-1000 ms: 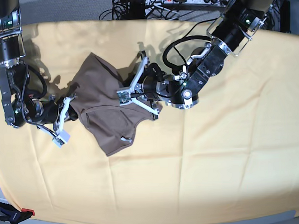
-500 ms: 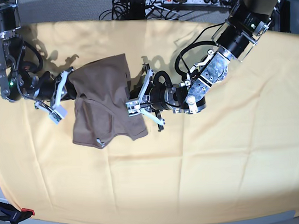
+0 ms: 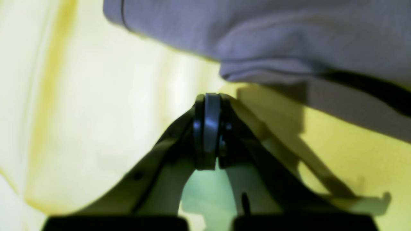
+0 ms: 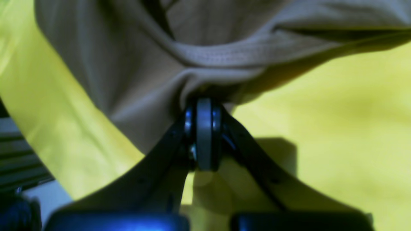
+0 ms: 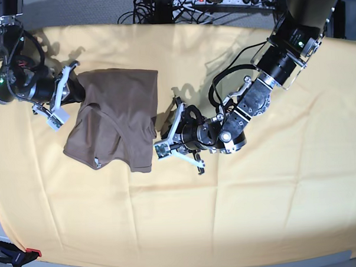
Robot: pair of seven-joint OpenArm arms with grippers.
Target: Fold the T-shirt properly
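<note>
Right pincer (image 4: 204,106): tips pressed together, clamped on a bunched fold of the plain taupe, soft-fabric T-shirt (image 5: 115,121) beside a stitched hem. Left pincer (image 3: 210,99): tips together, nothing seen between them; the shirt's edge lies just beyond, apart from the tips.

In the base view the T-shirt is seen lying crumpled and part-folded on the left half of the bench, held at its upper-left corner by the right pincer (image 5: 66,85); the left pincer (image 5: 166,140) sits just beside its lower-right edge.

Risks, judged: with one corner held and the other side free, any pull is likely to drag or skew the whole garment instead of flattening it. Layers already overlap unevenly, so a crooked fold may be set in. The large pale-yellow cloth (image 5: 258,213) covering the bench may be pinched together with the shirt.

Surface: yellow cloth, creased, otherwise bare. Room: a power strip and tangled black cables (image 5: 160,7) behind the bench; a red-tipped clamp (image 5: 18,256) at the near-left corner.
</note>
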